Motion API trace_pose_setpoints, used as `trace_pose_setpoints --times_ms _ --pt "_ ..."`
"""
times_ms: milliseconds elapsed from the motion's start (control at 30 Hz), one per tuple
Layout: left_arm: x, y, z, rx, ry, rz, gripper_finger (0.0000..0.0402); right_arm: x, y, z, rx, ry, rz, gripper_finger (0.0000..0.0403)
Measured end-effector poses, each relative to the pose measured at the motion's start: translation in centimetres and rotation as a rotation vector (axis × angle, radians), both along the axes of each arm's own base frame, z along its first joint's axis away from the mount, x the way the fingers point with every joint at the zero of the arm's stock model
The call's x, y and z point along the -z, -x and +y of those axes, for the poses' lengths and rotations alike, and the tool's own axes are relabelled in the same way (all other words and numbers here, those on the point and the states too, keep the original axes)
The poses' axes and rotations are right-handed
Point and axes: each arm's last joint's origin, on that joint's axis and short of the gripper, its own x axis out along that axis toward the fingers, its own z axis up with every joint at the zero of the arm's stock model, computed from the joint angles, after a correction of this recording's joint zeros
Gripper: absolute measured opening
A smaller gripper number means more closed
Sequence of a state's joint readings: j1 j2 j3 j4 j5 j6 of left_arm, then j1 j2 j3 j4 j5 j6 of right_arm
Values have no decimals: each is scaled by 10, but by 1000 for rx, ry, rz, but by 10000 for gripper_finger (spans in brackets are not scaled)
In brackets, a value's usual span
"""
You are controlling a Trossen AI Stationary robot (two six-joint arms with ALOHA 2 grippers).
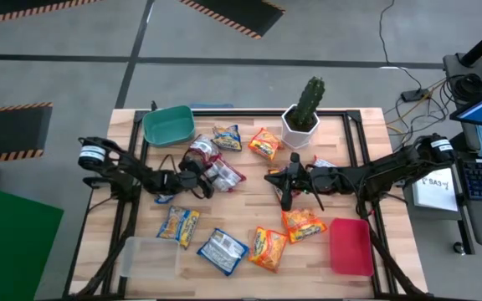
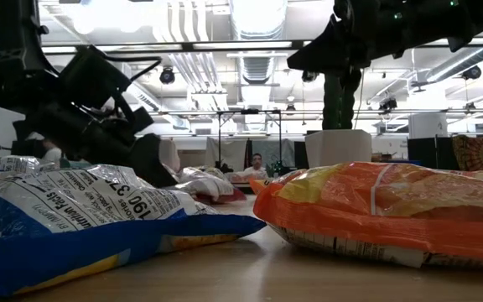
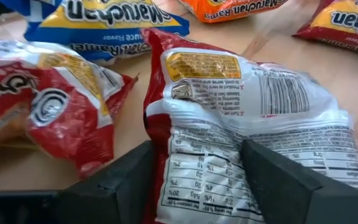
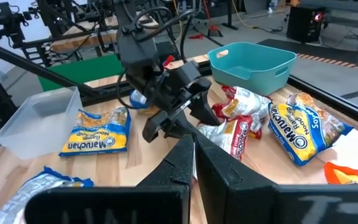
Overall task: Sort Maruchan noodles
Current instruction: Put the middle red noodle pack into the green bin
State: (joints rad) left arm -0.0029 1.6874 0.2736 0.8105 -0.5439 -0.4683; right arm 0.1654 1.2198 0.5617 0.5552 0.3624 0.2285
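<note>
Maruchan packets lie scattered on the wooden table. Two red-silver ones (image 1: 203,150) (image 1: 226,174) lie by my left gripper (image 1: 195,181). That gripper (image 3: 197,186) is open low over the nearer red-silver packet (image 3: 229,124), which lies flat, print side up. One finger stands beside the packet's red edge and the other over its face. My right gripper (image 1: 287,186) (image 4: 194,163) is shut, holds nothing, and hovers mid-table pointing at the left gripper (image 4: 173,118). Orange packets (image 1: 264,143) (image 1: 304,224) (image 1: 268,248) and blue-yellow ones (image 1: 227,136) (image 1: 178,226) (image 1: 222,251) lie around. My left gripper comes at the red-silver packet's near end (image 3: 197,168) slanting down from the table's left. The white printed panel runs between the two open fingers (image 3: 123,180). Whether they touch the packet, I cannot tell.
A green tray (image 1: 168,125) sits at the far left. A clear tray (image 1: 149,257) is at the near left corner and a pink tray (image 1: 350,247) at the near right. A cactus in a white pot (image 1: 306,113) stands at the far edge, close behind the right arm.
</note>
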Motion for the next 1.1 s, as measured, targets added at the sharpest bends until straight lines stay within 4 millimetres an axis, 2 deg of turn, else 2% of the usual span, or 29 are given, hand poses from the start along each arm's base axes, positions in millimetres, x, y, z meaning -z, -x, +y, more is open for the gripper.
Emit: trace_pose_setpoints --times_ms 133,333,433,733,1100 --pt "2 -4 0 2 2 -1 166 0 0 0 3 -18 -3 9" --pt "-1 -3 -1 13 3 -3 66 0 0 1 -15 -50 -4 9" --pt "-4 -3 -1 22 5 -11 35 1 0 2 -46 -58 -3 9" --pt "-24 -5 -7 105 -16 -92 30 1 0 2 -70 -74 2 9" --pt "-73 1 -10 130 -123 -274 29 3 0 2 -70 -73 22 9"
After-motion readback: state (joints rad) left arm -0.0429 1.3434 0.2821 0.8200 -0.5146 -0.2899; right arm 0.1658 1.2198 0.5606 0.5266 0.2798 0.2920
